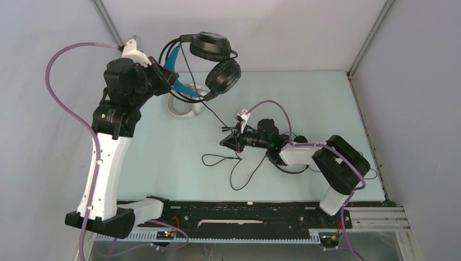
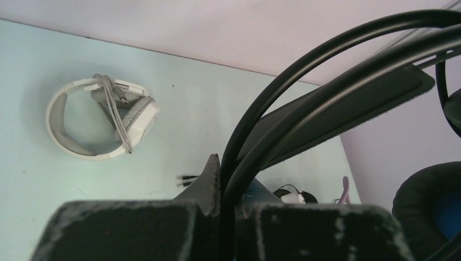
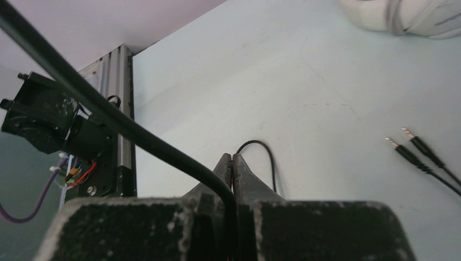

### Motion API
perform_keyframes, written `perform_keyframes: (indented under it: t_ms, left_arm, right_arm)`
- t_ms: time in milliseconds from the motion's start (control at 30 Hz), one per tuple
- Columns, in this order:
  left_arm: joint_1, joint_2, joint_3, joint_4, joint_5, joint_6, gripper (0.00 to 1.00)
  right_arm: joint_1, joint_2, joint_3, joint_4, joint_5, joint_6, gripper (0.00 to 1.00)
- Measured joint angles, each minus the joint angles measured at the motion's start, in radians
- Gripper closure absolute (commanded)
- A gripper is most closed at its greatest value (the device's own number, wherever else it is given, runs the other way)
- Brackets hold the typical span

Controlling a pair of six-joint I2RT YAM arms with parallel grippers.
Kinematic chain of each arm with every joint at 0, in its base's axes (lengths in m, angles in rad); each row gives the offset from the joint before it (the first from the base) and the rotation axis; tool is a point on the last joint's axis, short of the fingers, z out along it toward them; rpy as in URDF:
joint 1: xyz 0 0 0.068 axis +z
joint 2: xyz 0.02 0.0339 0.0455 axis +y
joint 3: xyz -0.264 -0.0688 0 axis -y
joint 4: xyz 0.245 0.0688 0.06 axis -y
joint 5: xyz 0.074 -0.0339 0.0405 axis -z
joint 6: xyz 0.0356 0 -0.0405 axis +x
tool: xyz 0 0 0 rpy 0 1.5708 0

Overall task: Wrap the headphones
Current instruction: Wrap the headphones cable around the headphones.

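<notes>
Top external: left pincer (image 1: 166, 73) holds the black headphones (image 1: 215, 60) in the air above the desk's (image 1: 163, 157) far edge, left of middle. Left wrist: jaws clamped fully on the thin rails of the headband (image 2: 353, 103); an ear cup with blue lining shows at right. White headphones (image 2: 100, 117) lie flat on the desk below, grey cord (image 2: 115, 106) wound around them. Right pincer (image 1: 235, 138) sits low near the desk's centre. Right wrist: jaws pinched tight on the black cable (image 3: 136, 136); can't tell whether the tips touch the desk. Slack cable loops toward the near edge. Two plugs (image 3: 416, 147) lie on the desk near the right pincer.
</notes>
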Motion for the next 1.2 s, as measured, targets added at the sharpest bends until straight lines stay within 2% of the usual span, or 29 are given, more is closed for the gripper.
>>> perform_keyframes:
  t_ms: [167,367,467,700,1200]
  left_arm:
    - [0.002,0.057,0.105,-0.072,0.044,0.074,1.00]
    - [0.004,0.082,0.109,-0.076,0.222,0.097,1.00]
    - [0.004,0.094,0.109,-0.100,0.259,0.125,1.00]
    - [0.004,0.109,0.109,-0.158,0.230,0.161,1.00]
    - [0.035,0.072,0.102,-0.146,0.077,0.112,1.00]
  right_arm:
    - [-0.055,0.000,0.000,0.042,-0.005,0.010,1.00]
    - [-0.086,0.000,-0.007,0.094,-0.012,0.040,1.00]
    - [-0.100,-0.007,-0.030,0.114,-0.008,0.054,1.00]
    - [-0.150,-0.019,-0.074,0.152,0.001,0.090,1.00]
    - [-0.141,-0.020,-0.090,0.177,0.002,0.108,1.00]
